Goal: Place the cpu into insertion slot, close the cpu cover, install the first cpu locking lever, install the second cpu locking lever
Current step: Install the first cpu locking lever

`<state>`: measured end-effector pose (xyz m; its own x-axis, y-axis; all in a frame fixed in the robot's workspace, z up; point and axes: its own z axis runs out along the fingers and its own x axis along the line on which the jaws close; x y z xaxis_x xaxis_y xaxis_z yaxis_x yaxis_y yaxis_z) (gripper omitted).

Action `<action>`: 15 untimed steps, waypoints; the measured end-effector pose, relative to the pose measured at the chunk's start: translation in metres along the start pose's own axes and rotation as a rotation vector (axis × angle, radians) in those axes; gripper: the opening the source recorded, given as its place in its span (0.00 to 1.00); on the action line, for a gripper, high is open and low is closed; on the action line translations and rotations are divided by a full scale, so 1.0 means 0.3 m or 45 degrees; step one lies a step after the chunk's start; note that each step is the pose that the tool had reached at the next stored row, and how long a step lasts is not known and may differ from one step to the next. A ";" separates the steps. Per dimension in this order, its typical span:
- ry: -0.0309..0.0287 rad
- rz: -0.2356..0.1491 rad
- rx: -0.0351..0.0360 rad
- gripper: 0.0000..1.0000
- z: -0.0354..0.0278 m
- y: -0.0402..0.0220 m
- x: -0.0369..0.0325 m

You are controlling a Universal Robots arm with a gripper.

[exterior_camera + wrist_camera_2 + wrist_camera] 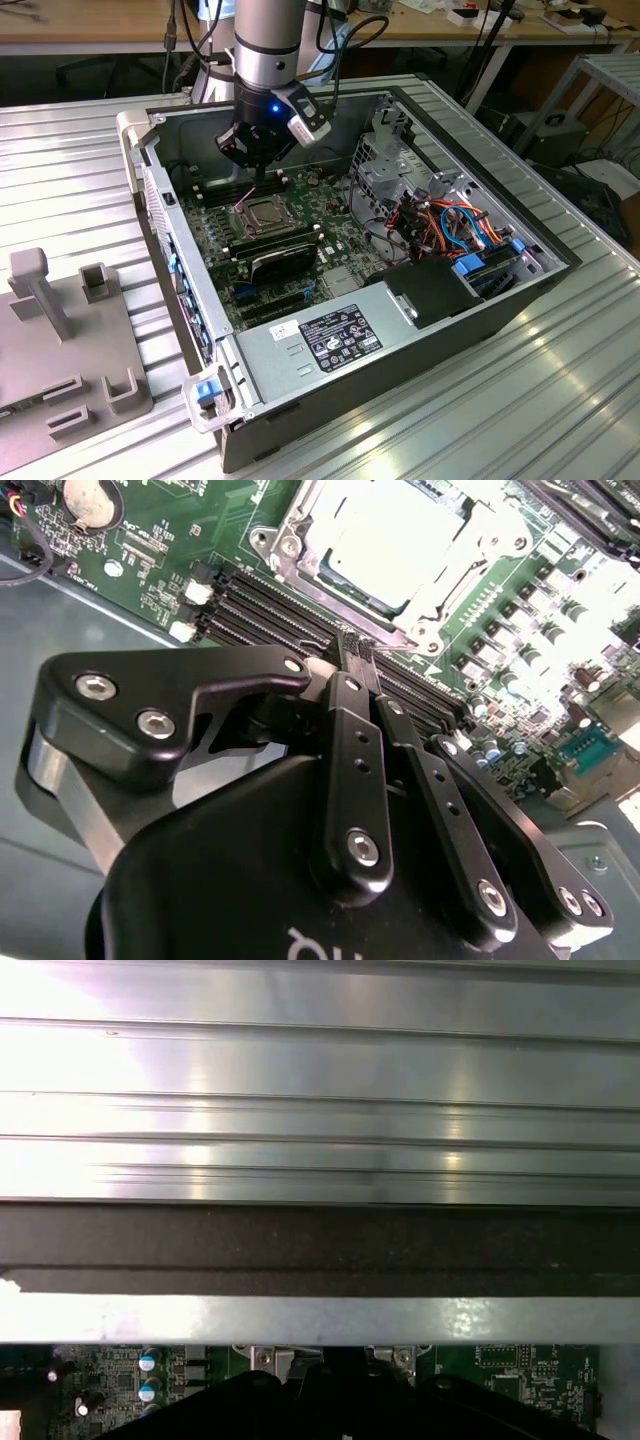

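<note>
Memory slots [300,610] flank socket; case wall [180,270] near.

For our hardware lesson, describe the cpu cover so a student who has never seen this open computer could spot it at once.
Start at the open computer case on the ribbed metal table, and find the green motherboard on its floor. Just below the arm's black claw lies the cpu cover, a silver metal frame lying flat over the chip. Unlike the long black memory slots beside it, it is square and shiny.

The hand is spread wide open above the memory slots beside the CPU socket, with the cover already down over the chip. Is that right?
Not quite. The hand is shut, its fingertips pressed together, as the second wrist view shows. It does sit above the memory slots beside the socket, with the cpu cover down over the cpu.
</note>
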<state>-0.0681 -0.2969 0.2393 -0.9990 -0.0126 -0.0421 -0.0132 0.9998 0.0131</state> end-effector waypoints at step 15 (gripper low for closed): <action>0.0035 0.000 -0.0029 0.11 0.043 0.003 -0.036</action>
<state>-0.0568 -0.2956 0.2268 -0.9991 -0.0129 -0.0394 -0.0135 0.9998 0.0155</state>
